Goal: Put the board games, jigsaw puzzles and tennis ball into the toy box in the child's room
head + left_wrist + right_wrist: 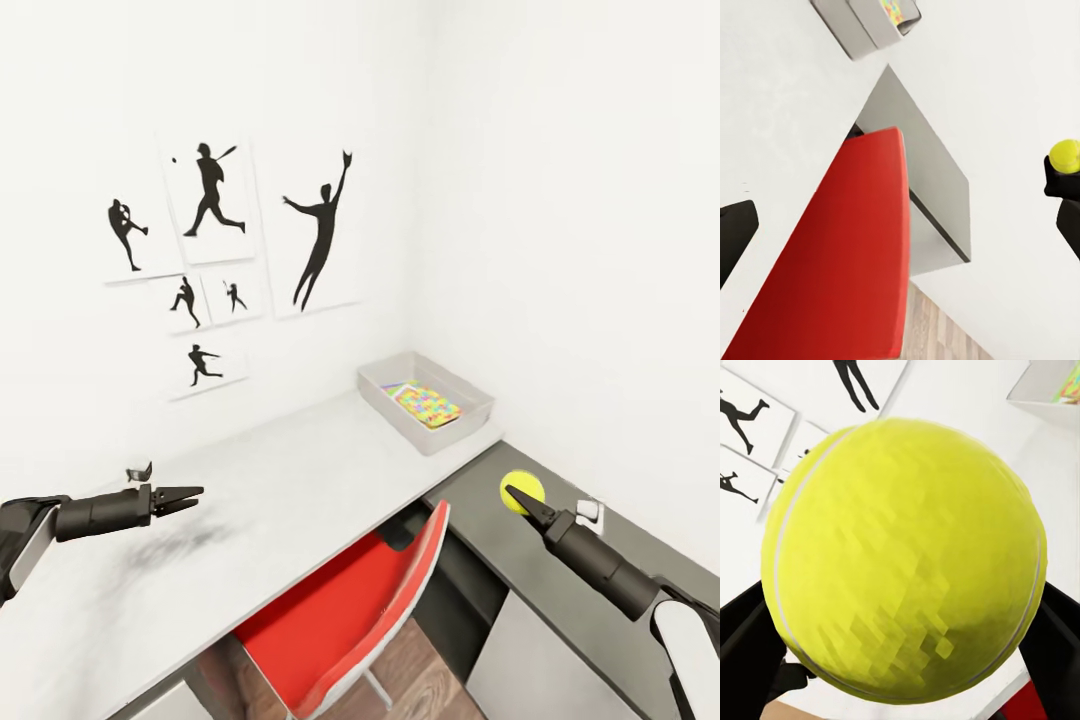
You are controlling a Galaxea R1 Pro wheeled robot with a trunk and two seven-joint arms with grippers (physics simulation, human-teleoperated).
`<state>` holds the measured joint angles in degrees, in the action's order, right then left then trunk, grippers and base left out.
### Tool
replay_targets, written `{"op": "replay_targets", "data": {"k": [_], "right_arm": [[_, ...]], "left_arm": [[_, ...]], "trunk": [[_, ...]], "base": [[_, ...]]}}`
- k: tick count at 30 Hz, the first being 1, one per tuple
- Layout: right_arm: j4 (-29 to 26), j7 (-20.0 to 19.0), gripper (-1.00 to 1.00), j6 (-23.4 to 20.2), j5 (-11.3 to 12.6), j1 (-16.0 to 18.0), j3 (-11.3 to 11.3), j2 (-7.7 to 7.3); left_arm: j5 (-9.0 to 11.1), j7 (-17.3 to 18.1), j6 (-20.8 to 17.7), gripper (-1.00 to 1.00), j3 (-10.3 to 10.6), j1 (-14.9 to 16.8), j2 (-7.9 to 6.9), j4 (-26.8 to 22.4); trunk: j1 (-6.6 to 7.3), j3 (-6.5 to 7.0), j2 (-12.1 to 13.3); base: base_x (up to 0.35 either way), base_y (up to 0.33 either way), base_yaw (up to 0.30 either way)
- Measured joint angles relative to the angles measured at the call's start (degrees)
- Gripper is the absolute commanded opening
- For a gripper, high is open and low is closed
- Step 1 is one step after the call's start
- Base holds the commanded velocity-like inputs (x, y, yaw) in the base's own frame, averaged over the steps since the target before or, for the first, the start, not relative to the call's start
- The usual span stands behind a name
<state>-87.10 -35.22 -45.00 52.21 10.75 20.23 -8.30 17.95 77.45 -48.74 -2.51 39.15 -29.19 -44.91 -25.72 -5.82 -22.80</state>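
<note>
The right claw (522, 494) pinches the tennis ball (521, 491) above the dark lower unit (560, 600), short of the toy box (425, 403). That box sits at the far end of the pale surface (280, 490) with a jigsaw puzzle (428, 404) inside. The left claw (190, 496) hovers over the surface, spread wide open and holding nothing.

Matt yellow tennis ball (904, 559), faceted surface

Child's room: sports-silhouette pictures (215, 265), desk (280, 480), red swivel chair (350, 610).
</note>
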Motion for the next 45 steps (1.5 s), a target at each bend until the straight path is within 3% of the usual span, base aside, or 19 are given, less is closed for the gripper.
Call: {"op": "replay_targets", "data": {"k": [8, 28, 45], "right_arm": [[-0.01, 0.01, -1.00, 0.00, -0.14, 0.00, 0.00, 0.04], [0.00, -0.07, -1.00, 0.09, -0.19, 0.00, -0.01, -0.01], [0.01, -0.09, -1.00, 0.09, -0.23, 0.02, -0.07, -0.01]], "left_arm": [[0.02, 0.00, 0.00, 1.00, 0.03, 0.00, 0.02, 0.01], [0.00, -0.03, 0.02, 1.00, 0.03, 0.00, 0.11, 0.00], [0.01, -0.03, 0.09, 1.00, 0.02, -0.02, 0.19, -0.02]], "trunk": [[-0.01, 0.00, 0.00], [-0.01, 0.00, 0.00], [-0.03, 0.28, 0.01]], "base": [[0.275, -0.068, 0.000], [0.082, -0.092, 0.043], [0.082, -0.058, 0.251]]}}
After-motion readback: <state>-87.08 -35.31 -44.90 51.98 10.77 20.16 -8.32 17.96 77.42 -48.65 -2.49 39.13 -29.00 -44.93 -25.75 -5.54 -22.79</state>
